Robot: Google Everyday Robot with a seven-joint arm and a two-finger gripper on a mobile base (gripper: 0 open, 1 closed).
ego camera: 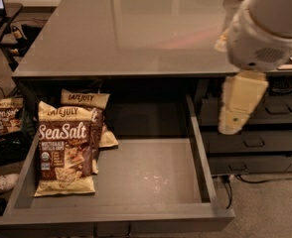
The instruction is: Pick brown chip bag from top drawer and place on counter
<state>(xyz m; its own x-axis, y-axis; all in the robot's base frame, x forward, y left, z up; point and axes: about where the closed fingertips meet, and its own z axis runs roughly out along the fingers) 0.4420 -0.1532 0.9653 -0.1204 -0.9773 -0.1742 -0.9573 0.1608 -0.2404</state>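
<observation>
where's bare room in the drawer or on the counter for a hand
Drawer: bare floor from the front chip bag to the right wall; the left end is crowded with a second bag behind. Counter: bare middle. The gripper hangs just right of that wall.

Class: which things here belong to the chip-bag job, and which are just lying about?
Job: front dark brown SeaSalt chip bag; wide grey open top drawer; glossy grey counter; cream gripper, right of the drawer.
Lying about: second look-alike bag behind; similar bag outside, far left.
</observation>
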